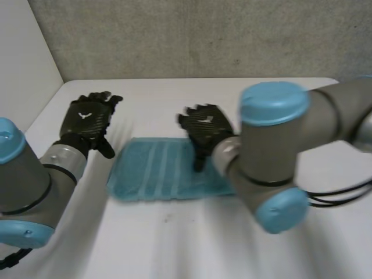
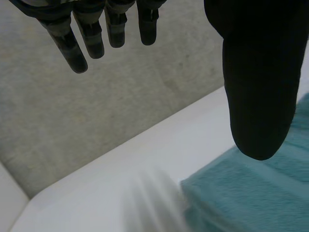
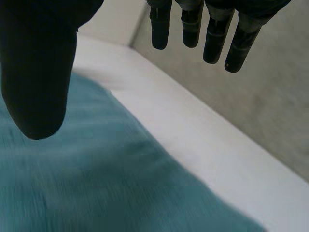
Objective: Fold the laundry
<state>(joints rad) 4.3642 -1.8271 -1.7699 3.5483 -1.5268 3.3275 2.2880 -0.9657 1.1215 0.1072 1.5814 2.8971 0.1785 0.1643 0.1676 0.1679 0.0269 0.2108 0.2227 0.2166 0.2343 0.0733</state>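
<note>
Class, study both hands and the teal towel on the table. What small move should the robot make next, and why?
Probably bring the left hand sideways to the teal towel's left edge. That hand is open over bare table beside the towel, while the open right hand hovers over its far right part. Neither holds cloth yet.

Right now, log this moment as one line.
cloth: flat on table | left hand: open, beside it | right hand: open, over its edge
</note>
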